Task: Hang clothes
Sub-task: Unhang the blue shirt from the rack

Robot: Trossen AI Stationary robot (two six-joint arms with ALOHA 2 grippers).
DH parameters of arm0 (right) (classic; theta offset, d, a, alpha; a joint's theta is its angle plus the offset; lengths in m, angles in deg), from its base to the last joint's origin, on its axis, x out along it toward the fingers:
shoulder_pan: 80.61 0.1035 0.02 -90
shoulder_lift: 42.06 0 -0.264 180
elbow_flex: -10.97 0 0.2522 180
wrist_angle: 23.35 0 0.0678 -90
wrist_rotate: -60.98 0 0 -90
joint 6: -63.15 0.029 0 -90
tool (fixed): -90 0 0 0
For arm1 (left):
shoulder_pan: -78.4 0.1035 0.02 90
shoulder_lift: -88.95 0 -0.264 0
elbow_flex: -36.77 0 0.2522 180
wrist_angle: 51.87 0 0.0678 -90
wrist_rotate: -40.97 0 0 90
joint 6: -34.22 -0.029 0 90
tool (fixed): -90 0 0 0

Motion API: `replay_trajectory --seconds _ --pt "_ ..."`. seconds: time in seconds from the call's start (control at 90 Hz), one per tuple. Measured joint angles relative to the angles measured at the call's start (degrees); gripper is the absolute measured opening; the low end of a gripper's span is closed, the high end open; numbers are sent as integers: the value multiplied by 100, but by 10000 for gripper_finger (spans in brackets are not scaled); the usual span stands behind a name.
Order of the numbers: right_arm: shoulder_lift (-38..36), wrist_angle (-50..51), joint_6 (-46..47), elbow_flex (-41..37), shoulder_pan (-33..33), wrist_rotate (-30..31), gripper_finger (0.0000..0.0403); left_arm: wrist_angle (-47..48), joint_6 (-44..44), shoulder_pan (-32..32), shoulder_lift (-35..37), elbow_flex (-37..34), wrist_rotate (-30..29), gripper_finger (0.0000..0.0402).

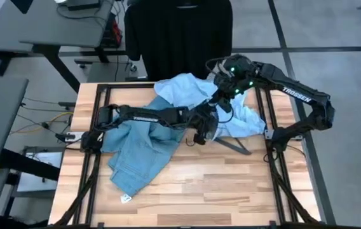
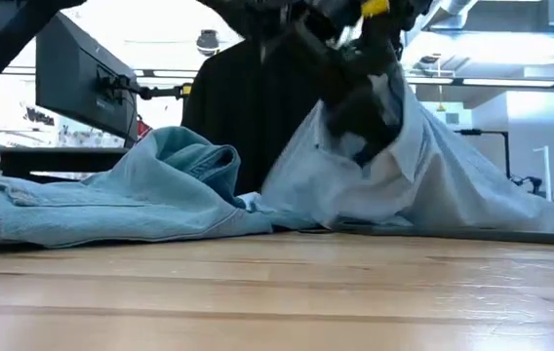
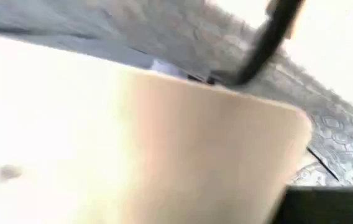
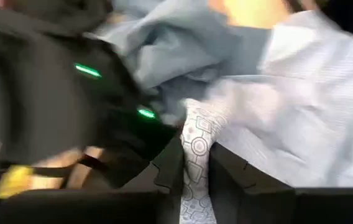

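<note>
The right pincer (image 1: 222, 95) is pinching the pale blue-white collared button shirt (image 1: 187, 89), lifting it off the wooden worktop (image 1: 218, 184). I cannot tell the left pincer's (image 1: 203, 130) state. Cloth may be slipping free if it snags on the light blue denim jeans (image 1: 136, 152).

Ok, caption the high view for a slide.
Both pincers meet over the pale button shirt at the table's far side, jeans spread alongside, black t-shirt hanging behind.

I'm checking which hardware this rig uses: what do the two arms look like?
Both arms are dark, nearly black, jointed links. The right arm carries white "TROSSEN" lettering along its forearm and green indicator lights near the wrist. The left arm also shows small white lettering, too small to read. Yellow marking shows near a wrist in the low view.
</note>
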Motion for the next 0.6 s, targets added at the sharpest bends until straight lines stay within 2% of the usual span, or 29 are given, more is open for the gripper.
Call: replay_trajectory --seconds 0.144,0.333,0.5,0.6 --pt "-231 345 -318 360 -413 64 87 1122 579 226 482 280 -40 27" --pt "-639 452 -935 378 -1114 469 107 1444 1128 641 1282 282 -109 27" --pt "-915 299 -1357 163 -1491 458 108 1686 2079 922 2042 297 495 27" --pt "-935 -63 -1285 -162 -1543 454 108 1929 2580 948 2389 297 656 27"
